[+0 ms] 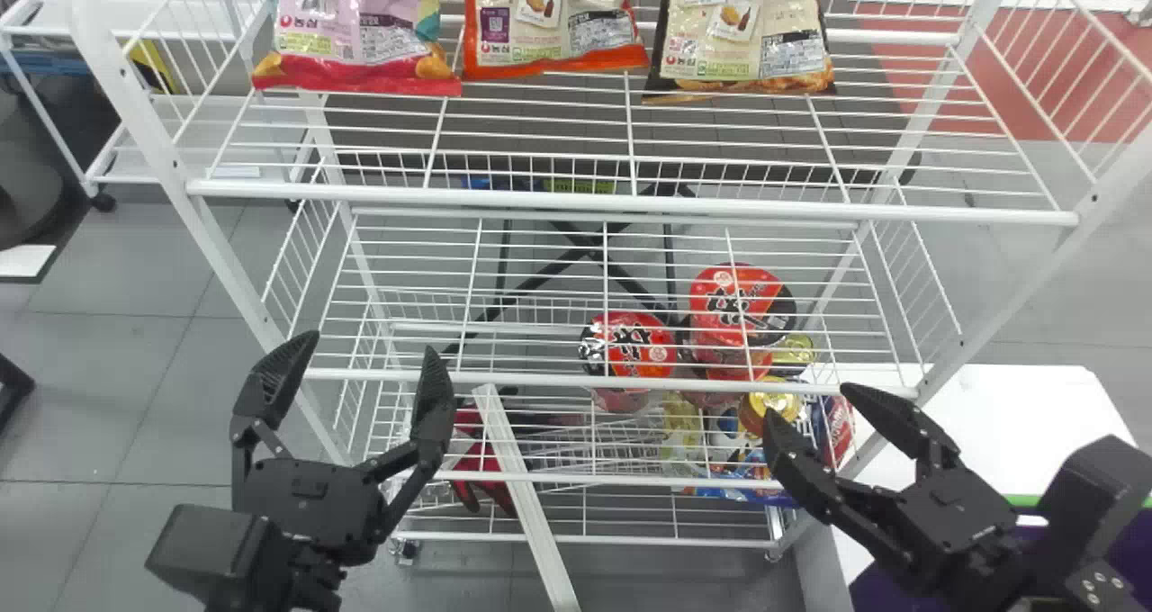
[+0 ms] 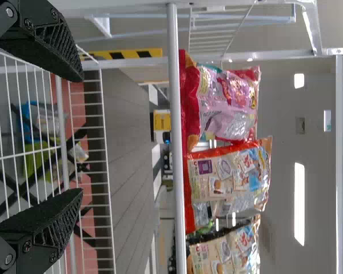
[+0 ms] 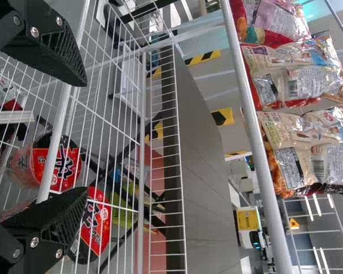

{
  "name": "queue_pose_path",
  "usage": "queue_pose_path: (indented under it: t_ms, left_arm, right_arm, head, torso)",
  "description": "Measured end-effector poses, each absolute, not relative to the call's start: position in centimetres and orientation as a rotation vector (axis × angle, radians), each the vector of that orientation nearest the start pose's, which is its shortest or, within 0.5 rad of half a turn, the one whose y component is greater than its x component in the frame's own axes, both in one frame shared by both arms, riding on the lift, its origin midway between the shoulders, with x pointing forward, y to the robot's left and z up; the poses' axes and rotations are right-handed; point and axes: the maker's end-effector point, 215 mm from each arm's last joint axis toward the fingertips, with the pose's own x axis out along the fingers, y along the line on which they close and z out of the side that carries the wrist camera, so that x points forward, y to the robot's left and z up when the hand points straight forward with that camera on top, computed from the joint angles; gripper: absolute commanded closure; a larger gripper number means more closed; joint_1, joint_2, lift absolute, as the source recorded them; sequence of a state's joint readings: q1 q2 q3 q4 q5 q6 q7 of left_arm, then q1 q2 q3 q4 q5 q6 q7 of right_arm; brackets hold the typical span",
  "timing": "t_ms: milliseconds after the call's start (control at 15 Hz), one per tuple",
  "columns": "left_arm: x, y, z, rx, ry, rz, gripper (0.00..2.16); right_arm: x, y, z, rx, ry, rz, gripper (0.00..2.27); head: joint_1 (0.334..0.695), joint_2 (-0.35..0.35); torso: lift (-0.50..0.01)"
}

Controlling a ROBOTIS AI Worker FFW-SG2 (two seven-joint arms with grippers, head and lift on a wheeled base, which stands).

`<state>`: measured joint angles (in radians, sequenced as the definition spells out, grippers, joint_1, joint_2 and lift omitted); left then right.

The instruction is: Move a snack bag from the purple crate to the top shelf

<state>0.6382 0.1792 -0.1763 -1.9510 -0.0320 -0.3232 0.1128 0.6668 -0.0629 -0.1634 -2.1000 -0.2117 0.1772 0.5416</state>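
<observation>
Three snack bags stand in a row on the top shelf (image 1: pixel 630 200): a pink one (image 1: pixel 355 18), an orange-edged one (image 1: pixel 553 18) and a dark-edged one (image 1: pixel 742 27). Purple crate parts (image 1: pixel 886 585) show at the lower right. My left gripper (image 1: pixel 364 355) is open before the rack's left side, below the top shelf. Open too, my right gripper (image 1: pixel 810 407) is at the rack's lower right, left of and above the crate. In the left wrist view, nothing is between the fingers of my left gripper (image 2: pixel 80 136); in the right wrist view, my right gripper (image 3: pixel 84 138) holds nothing.
Red-lidded cups (image 1: pixel 627 346) and small packs stand on lower shelves at the right. The rack's white posts (image 1: pixel 999 301) and front rails lie close to both grippers. A white table (image 1: pixel 1008 414) is at the right, and a white bar (image 1: pixel 526 495) slants up at the lower middle.
</observation>
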Motion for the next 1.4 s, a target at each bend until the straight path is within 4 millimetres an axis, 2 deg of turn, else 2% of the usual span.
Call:
queue_pose_path:
  t_ms: [467, 1400]
  left_arm:
    - [37.5, 16.9, -34.2, 0.035, -0.096, -0.126, 0.12]
    - [37.1, 17.3, -34.5, 0.024, -0.088, -0.104, 0.12]
  right_arm:
    - [35.7, -20.2, -40.8, 0.155, 0.278, 0.436, 0.18]
    - [35.5, -19.8, -40.8, 0.141, 0.279, 0.452, 0.19]
  head:
    - [0.695, -0.052]
    - [0.695, -0.040]
  torso:
    - [-0.262]
    - [-0.318]
